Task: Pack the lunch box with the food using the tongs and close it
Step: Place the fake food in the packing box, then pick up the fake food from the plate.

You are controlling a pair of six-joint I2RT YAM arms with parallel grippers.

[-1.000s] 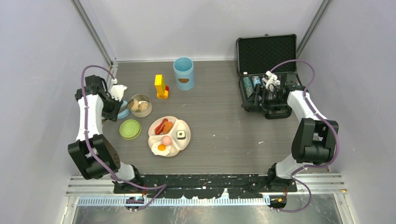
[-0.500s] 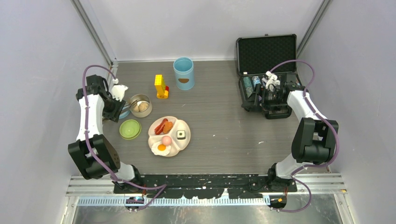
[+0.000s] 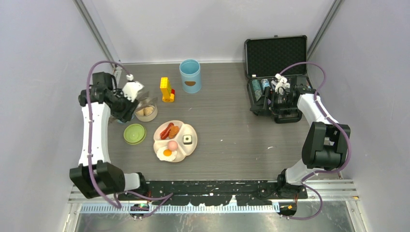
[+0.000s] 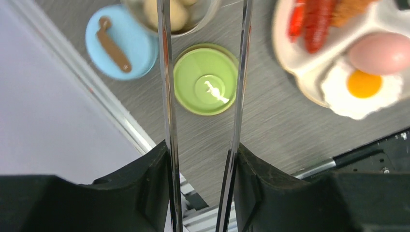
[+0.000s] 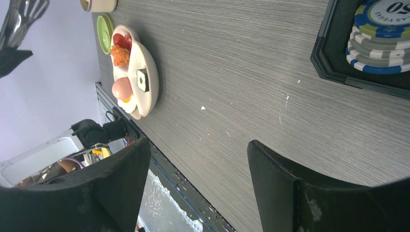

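Observation:
My left gripper (image 3: 129,93) (image 4: 203,154) is part open, holding the silver tongs (image 4: 167,96), one arm against each finger. The tongs' arms stand apart and reach over the small steel bowl (image 3: 146,110) (image 4: 205,21), where a beige bun (image 4: 178,12) lies. Its green lid (image 3: 134,134) (image 4: 205,79) and the blue lid with the brown handle (image 4: 121,42) rest on the table beside it. The light-blue canister (image 3: 190,75) stands open at the back. The cream plate (image 3: 193,137) holds red sausages (image 4: 314,24), a pink egg (image 4: 382,50) and a fried egg (image 4: 362,87). My right gripper (image 3: 280,89) (image 5: 198,150) is open and holds nothing.
A yellow toy (image 3: 167,90) stands between bowl and canister. The open black case (image 3: 276,53) sits at the back right, with stacked poker chips (image 5: 382,34) in it, under my right arm. Walls close in both sides.
My left gripper has risen and shifted toward the back right, and the tongs' arms have spread apart over the steel bowl. The right arm has not moved.

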